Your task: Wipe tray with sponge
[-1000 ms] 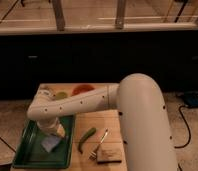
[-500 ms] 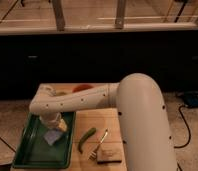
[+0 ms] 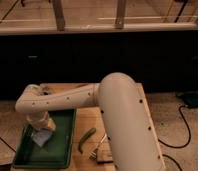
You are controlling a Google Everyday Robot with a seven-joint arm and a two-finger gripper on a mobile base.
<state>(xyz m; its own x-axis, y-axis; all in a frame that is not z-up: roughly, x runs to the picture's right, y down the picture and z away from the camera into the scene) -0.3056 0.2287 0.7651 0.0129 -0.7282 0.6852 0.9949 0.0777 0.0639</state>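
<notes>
The green tray (image 3: 62, 155) lies on the left end of the wooden table. The pale bluish-white sponge (image 3: 41, 137) rests on the tray's floor, in its left half. My gripper (image 3: 45, 126) hangs from the white arm (image 3: 67, 99) straight above the sponge. It is shut on the sponge and presses it onto the tray. The wrist hides the top of the sponge and the tray's far rim.
A green chili pepper (image 3: 86, 139) lies on the table (image 3: 87, 120) just right of the tray. A fork (image 3: 98, 150) and a tan-brown block (image 3: 105, 158) lie by the front edge. My big white arm housing (image 3: 124, 125) covers the table's right side. A dark cabinet wall stands behind.
My gripper has moved the sponge to the left across the tray floor. The elbow of the arm has swung left with it.
</notes>
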